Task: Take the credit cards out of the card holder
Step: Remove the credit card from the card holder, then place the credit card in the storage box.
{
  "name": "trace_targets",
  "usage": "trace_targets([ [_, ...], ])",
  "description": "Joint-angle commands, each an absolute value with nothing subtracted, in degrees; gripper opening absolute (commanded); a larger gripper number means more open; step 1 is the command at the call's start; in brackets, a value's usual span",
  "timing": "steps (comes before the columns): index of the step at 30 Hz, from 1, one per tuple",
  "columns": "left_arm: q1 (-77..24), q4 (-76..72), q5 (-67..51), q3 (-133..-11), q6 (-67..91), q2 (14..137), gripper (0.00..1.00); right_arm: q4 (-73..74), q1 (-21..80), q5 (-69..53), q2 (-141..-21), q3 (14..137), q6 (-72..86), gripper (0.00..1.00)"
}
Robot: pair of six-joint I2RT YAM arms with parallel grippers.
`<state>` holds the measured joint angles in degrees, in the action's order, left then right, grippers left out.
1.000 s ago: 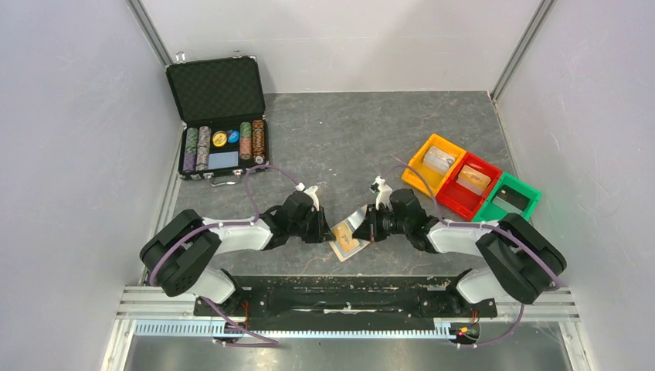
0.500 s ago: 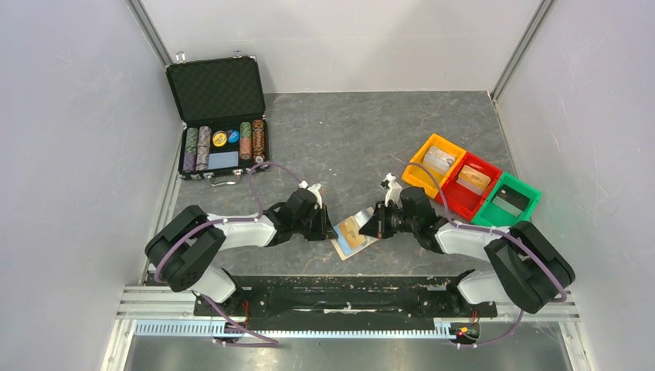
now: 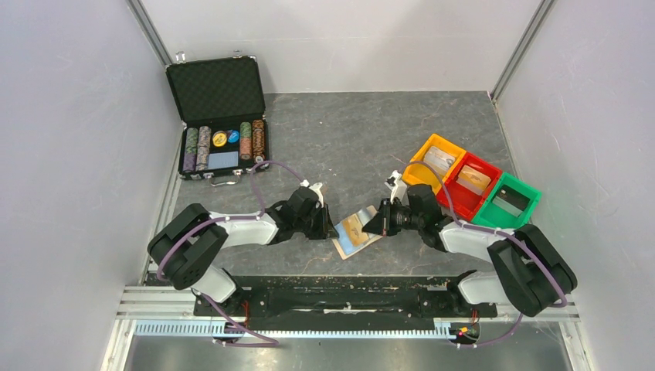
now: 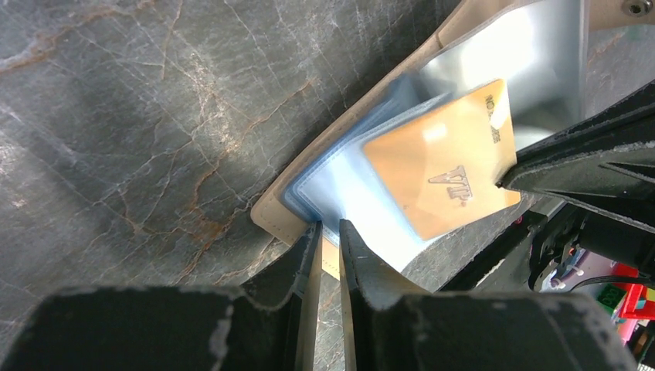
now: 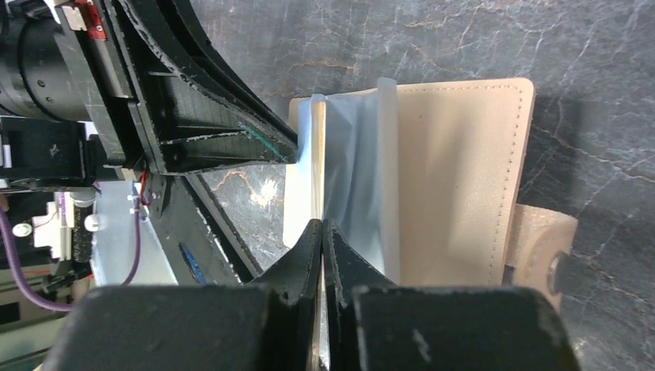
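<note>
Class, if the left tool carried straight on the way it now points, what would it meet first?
The card holder: the left tool pinches its near edge, so it would push into the blue sleeves and orange credit card. The right tool seems next beyond; depth is unclear.

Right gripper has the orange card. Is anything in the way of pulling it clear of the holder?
Nothing visible does. The right gripper pinches the edge of the orange card. The left gripper clamps the card holder at its opposite edge, clear of the pull path. Only the blue sleeve might drag on it.
</note>
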<state>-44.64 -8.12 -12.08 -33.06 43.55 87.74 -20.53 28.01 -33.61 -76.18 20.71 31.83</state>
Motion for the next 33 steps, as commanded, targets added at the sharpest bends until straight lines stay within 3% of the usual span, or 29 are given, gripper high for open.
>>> trace_targets([
  [1, -44.58, -3.80, -5.28, -32.05, 39.92, 91.21, 0.23, -24.97, 27.59, -37.27, -76.62, 19.63, 33.84, 0.00],
  [9, -44.56, -3.86, -5.79, -32.22, 39.91, 91.23, 0.23, -27.12, 27.47, -37.80, -77.48, 18.82, 36.75, 0.00],
  [25, -44.58, -0.85, -5.71, -34.34, 39.86, 89.57, 0.23, -10.32, 24.04, -27.46, -68.57, 26.36, 29.88, 0.00],
  [33, -44.54, 6.73, -8.77, -45.74, 41.32, 83.62, 0.35, -3.38, 23.38, -25.06, -64.83, 33.10, 24.67, 0.00],
])
